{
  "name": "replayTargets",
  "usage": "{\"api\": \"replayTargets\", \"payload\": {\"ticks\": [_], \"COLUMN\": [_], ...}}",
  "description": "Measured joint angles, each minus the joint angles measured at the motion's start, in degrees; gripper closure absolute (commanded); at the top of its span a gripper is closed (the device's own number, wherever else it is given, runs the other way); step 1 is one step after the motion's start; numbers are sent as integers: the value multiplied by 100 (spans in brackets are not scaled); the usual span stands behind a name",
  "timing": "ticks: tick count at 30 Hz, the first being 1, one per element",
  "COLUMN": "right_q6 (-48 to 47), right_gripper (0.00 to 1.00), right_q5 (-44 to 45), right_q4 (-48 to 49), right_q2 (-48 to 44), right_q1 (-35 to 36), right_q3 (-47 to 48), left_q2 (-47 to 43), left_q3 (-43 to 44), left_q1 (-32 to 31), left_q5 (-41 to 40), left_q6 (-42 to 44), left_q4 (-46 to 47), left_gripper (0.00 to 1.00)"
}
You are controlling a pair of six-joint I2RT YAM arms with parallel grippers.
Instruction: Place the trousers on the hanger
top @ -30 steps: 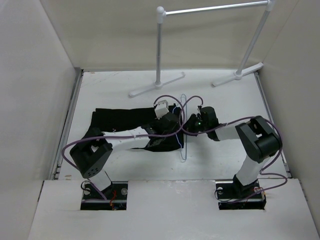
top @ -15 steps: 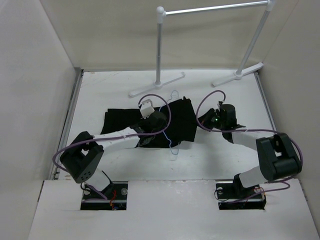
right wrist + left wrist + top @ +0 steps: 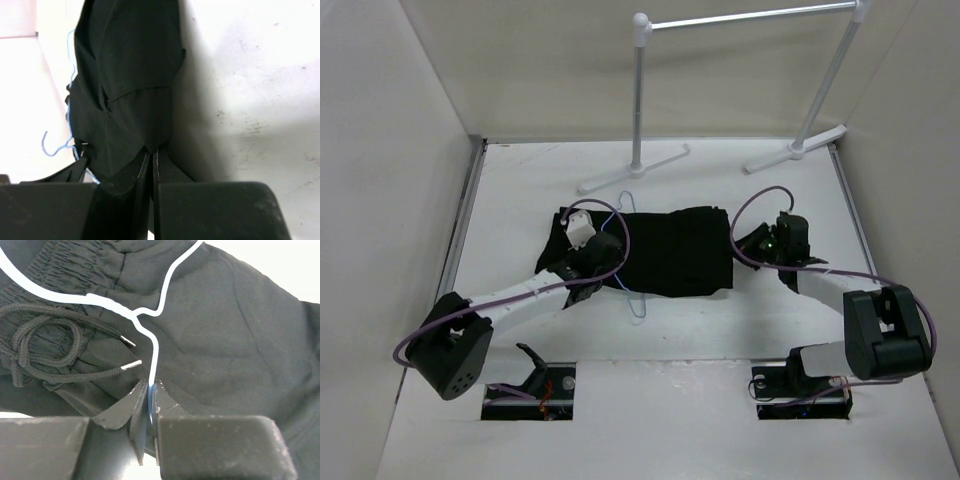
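Trousers (image 3: 675,250) lay folded in a flat black bundle at the middle of the table (image 3: 720,330), and the hanger (image 3: 153,357) crossed them near their 9 o'clock end, its hook pointing toward 9 o'clock in the overhead view. The waistband sat on the 9 o'clock side of the wire and the longer part of the cloth on the 3 o'clock side. The job therefore looked partly done. The garment seemed to meet the hanger, but it was not draped evenly, and only the held parts were lifted slightly off the table.

The left gripper (image 3: 150,390) had its fingers pressed together on the thin hanger wire, with the trousers directly beneath and spreading away toward its 3 o'clock. The right gripper (image 3: 151,155) was at the trousers' 3 o'clock edge with its fingers closed. The cloth tapered into them, so it appeared to be nipping that corner.
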Motion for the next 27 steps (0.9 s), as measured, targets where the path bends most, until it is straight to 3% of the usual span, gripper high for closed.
{"api": "replayTargets", "payload": {"ticks": [15, 21, 23, 27], "right_q6": [-61, -98, -146, -407], "right_gripper": [83, 46, 37, 34], "right_q5": [570, 756, 833, 949], "right_q4": [-225, -511, -723, -1445], "right_q2": [354, 133, -190, -1132], "right_q1": [522, 734, 752, 761], "right_q3": [0, -7, -7, 146], "left_q2": [-42, -46, -61, -236], "left_q3": [1141, 1366, 1519, 1980], "left_q1": [-914, -1126, -1198, -1403], "left_q5": [-210, -435, -525, -605], "left_q6": [833, 1182, 1373, 1803], "left_q4": [-210, -284, -411, -640], "left_gripper": [100, 100, 100, 100]}}
